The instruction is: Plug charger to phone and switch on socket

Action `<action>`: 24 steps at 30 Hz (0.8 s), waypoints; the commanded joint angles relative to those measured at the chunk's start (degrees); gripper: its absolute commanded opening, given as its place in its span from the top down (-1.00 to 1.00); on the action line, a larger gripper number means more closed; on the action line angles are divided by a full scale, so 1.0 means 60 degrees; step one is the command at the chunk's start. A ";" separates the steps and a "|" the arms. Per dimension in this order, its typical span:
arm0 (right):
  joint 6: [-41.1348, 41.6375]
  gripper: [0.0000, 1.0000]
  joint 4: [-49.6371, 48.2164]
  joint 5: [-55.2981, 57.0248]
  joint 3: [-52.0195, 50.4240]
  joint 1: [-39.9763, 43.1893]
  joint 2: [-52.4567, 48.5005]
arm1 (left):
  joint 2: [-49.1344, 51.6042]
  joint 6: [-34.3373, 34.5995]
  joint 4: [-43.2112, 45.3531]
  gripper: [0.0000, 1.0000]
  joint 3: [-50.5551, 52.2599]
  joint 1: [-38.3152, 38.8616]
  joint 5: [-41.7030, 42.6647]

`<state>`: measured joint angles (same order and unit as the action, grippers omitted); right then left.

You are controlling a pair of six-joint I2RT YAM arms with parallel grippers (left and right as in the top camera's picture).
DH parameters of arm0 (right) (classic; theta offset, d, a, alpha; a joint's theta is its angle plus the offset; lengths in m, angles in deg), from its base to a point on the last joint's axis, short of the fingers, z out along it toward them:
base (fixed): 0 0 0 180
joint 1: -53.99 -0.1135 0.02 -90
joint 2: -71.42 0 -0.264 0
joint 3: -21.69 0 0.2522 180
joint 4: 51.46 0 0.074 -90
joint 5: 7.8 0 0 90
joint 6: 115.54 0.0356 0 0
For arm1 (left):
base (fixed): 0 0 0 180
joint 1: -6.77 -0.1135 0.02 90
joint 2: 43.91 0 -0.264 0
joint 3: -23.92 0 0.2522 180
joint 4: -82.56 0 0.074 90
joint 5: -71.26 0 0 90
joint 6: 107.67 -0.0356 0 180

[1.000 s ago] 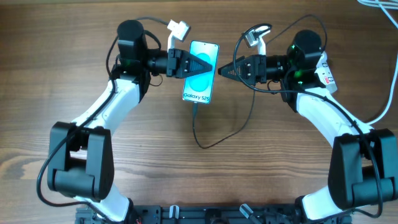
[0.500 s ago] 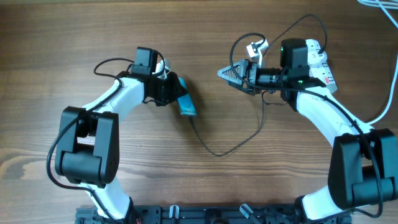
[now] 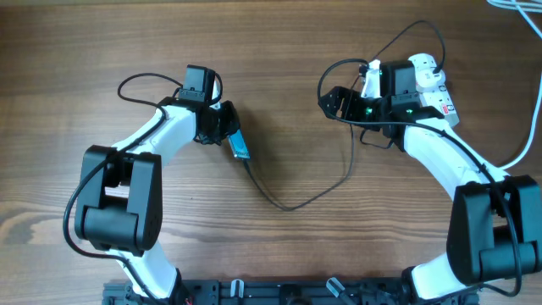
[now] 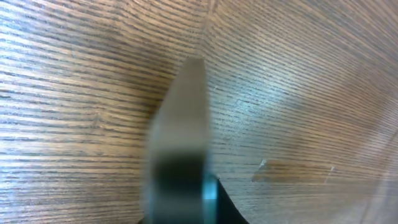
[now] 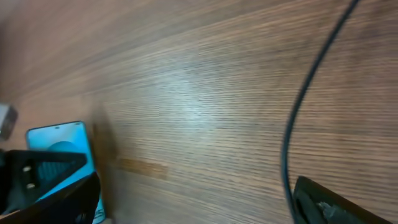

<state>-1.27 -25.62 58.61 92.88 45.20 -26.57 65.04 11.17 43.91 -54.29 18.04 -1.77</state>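
The charger [image 3: 292, 205], a thin black cable, loops across the bench [image 3: 279, 51]: one end runs up to the lower end of the phone [image 3: 240, 146], the other climbs on the right side toward the socket [image 3: 434, 78]. The phone is left of centre, tipped on edge w/ only a sliver of turquoise screen showing from overhead. It sits at the tip of the left gripper [image 3: 222, 127], whose jaws look closed on it; the left wrist view is too blurred to show more than a grey shape and a turquoise fleck. Judging by how the cable meets the phone, the plug-in step looks done, tho the connector itself is too small to make out. What's left, as far as I can tell, is the switch. The socket is a white strip w/ red switch marks [image 3: 447, 106] and a thick white cord [image 3: 533, 119] going off toward the right edge. It lies at far right, partly under the right arm, and on/off can't be read from here. The right gripper [image 3: 334, 100] hangs left of the strip, apart from it. In the right wrist view its fingers sit at the two lower corners, well apart w/ only the cable betw. them, so I judge the jaws open. No brand, label or other writing is legible in any view
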 commanded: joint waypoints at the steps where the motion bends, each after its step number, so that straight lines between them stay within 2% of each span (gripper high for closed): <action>1: -0.0146 -0.99 0.0036 0.0397 0.0033 0.0007 -0.0025 | 0.0000 -0.0270 -0.0044 0.74 -0.0062 0.0044 -0.0310; 9: -0.0117 -1.00 0.0102 0.0393 0.0033 0.0007 -0.0025 | 0.0004 -0.0270 -0.0047 0.56 -0.0062 0.0044 -0.0310; 14: -0.0120 -1.00 0.0113 0.0393 0.0033 0.0007 -0.0025 | 0.0000 -0.0237 -0.0098 0.55 -0.0062 0.0044 -0.0299; 24: -0.0120 -0.99 0.0117 0.0397 0.0033 0.0007 -0.0025 | 0.0004 -0.0237 -0.0579 0.52 -0.0062 0.0040 0.0597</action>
<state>-1.42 -24.88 59.83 92.88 45.20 -26.57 65.04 10.45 40.92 -54.31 18.04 -0.13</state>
